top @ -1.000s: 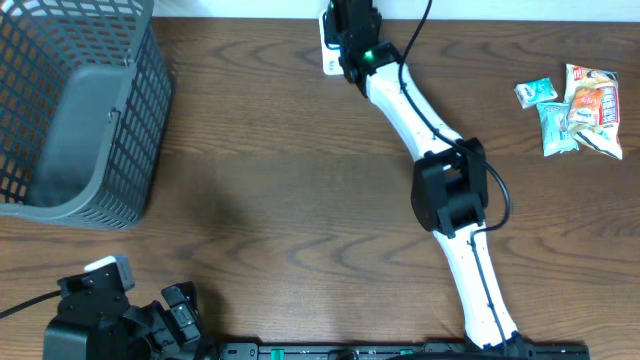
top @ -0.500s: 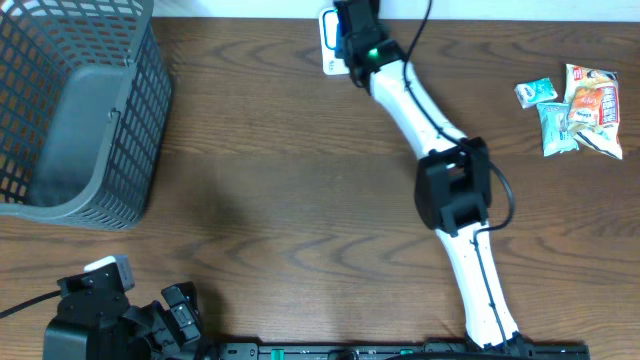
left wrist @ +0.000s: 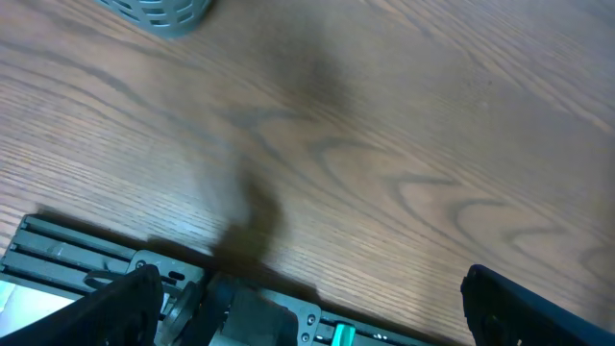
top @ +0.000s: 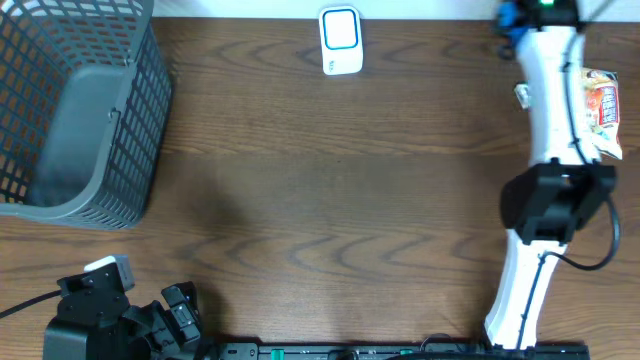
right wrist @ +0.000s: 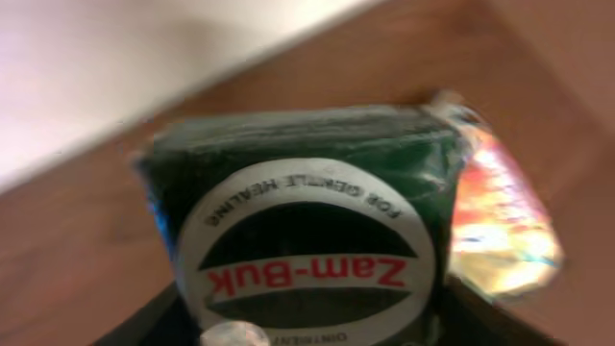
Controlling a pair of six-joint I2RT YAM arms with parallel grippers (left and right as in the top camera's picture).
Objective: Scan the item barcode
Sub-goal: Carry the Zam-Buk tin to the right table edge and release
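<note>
The item, a dark green Zam-Buk box (right wrist: 307, 221), fills the right wrist view, with my right gripper (right wrist: 307, 322) opening at its two sides. Overhead, that gripper (top: 530, 10) is at the table's far right back edge, and a bit of the box (top: 509, 15) shows blue-green beside it. The white scanner (top: 340, 40) with a blue-edged window stands at the back middle, well left of the box. My left gripper (left wrist: 312, 312) is open and holds nothing; it stays well above the front left table edge (top: 150, 320).
A grey mesh basket (top: 80, 110) stands at the back left. Snack packets (top: 600, 105) lie at the right, partly under the right arm; one shiny orange packet (right wrist: 500, 221) shows just right of the box. A metal rail (left wrist: 86, 259) runs along the front edge.
The right arm has swung from the scanner at the back middle over to the far right back corner, carrying the box. The left arm has not moved.
</note>
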